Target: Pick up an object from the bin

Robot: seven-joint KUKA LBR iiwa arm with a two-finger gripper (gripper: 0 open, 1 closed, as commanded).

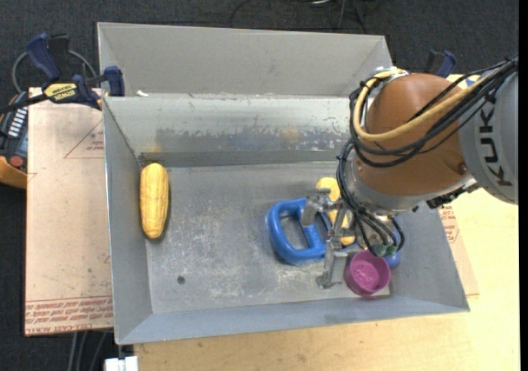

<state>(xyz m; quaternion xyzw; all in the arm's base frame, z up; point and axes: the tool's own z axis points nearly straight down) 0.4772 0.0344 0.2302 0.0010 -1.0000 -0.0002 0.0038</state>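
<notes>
— At the right of the bin (124,221), what is covered?

— The arm's orange-brown cover (408,134) and its cables hide the floor there. A yellow piece (327,188) peeks out from under it, too little to name. A purple cup (367,273) lies just beside the gripper (330,237), partly overlapped.

— Is the gripper clenched or released?

— I cannot tell; the metal parts blur together over the right end of a blue C-shaped loop (285,233).

— How does that loop lie?

— Flat on the floor, right of the middle, long axis slanting from upper left to lower right, open side towards the arm. A yellow corn cob (154,200) lies well apart at the left wall, lengthwise up and down.
</notes>
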